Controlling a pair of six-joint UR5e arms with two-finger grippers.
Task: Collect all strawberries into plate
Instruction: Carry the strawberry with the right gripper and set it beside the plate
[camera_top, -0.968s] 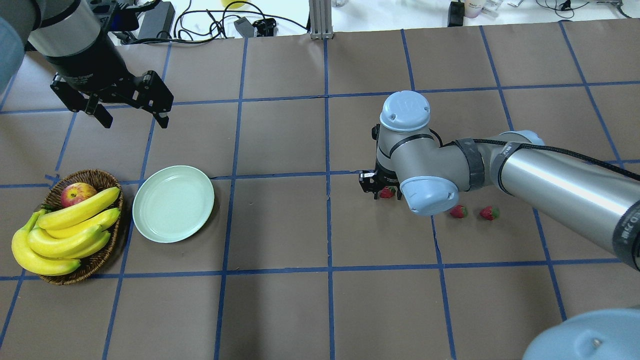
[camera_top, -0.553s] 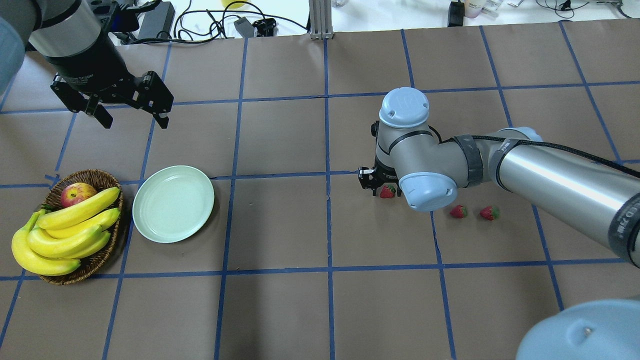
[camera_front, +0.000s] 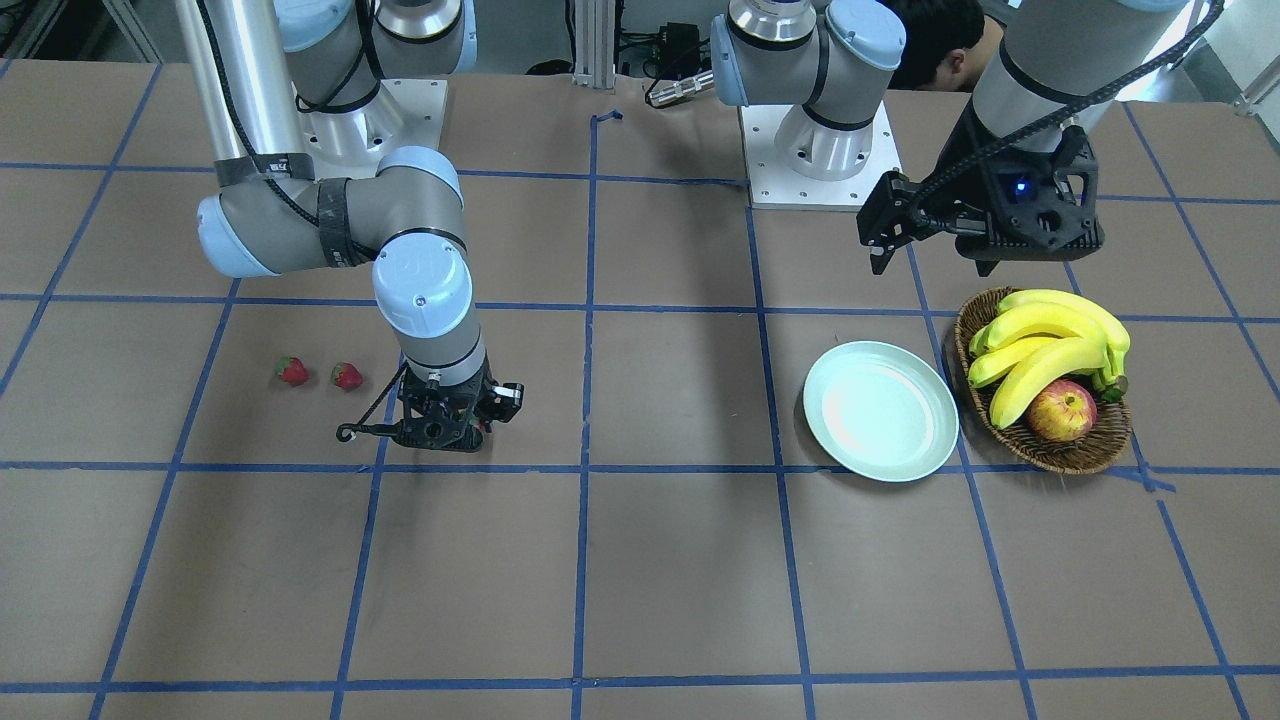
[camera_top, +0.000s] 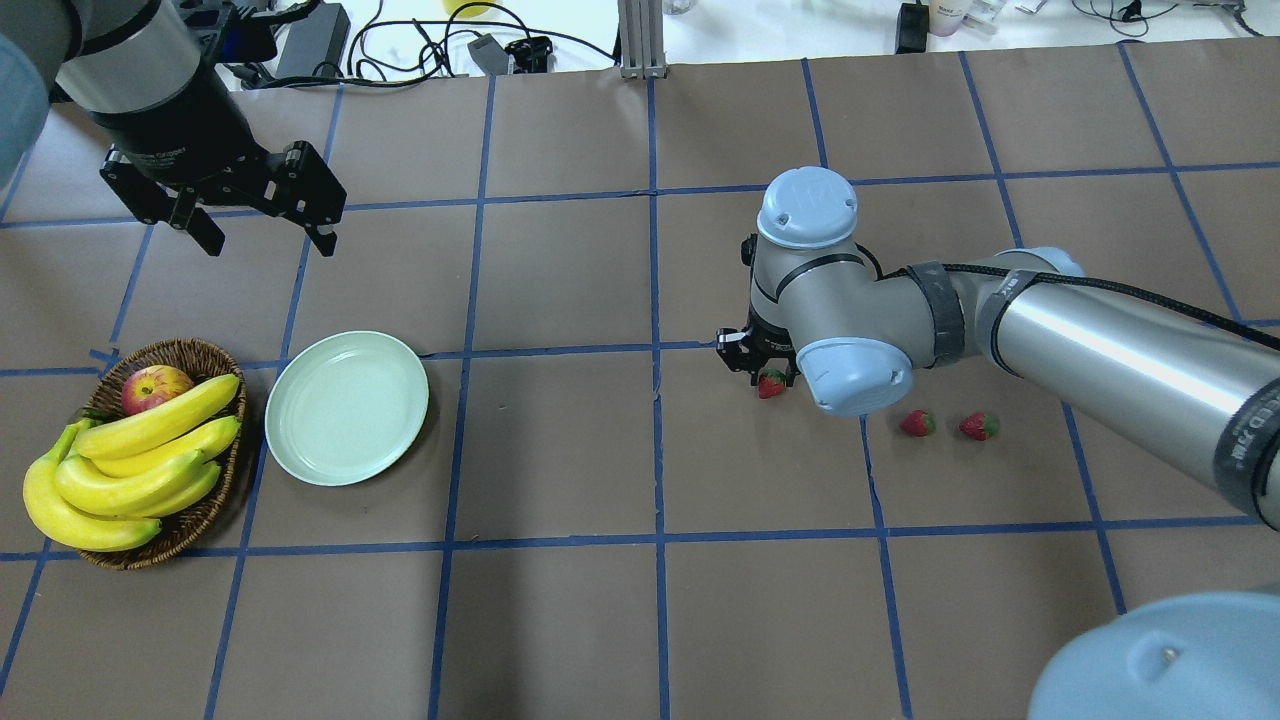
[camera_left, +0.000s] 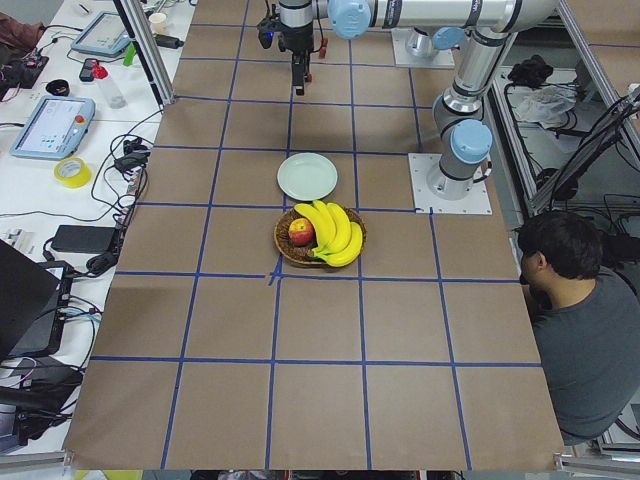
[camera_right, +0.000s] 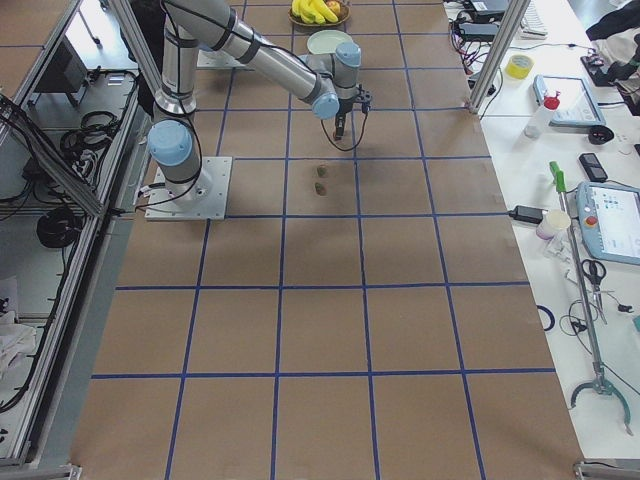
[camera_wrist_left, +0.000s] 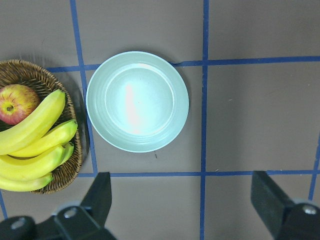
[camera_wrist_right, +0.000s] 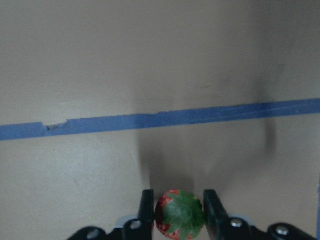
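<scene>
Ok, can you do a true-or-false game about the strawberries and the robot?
1. The plate is empty. True.
2. The right gripper holds a strawberry between its fingers. True.
3. Three strawberries lie loose on the table. False: only two strawberries lie loose. The third is in the right gripper.
4. The apple sits on the plate. False: it is in the basket with the bananas.
5. The left gripper is shut. False: it is open and holds nothing.
</scene>
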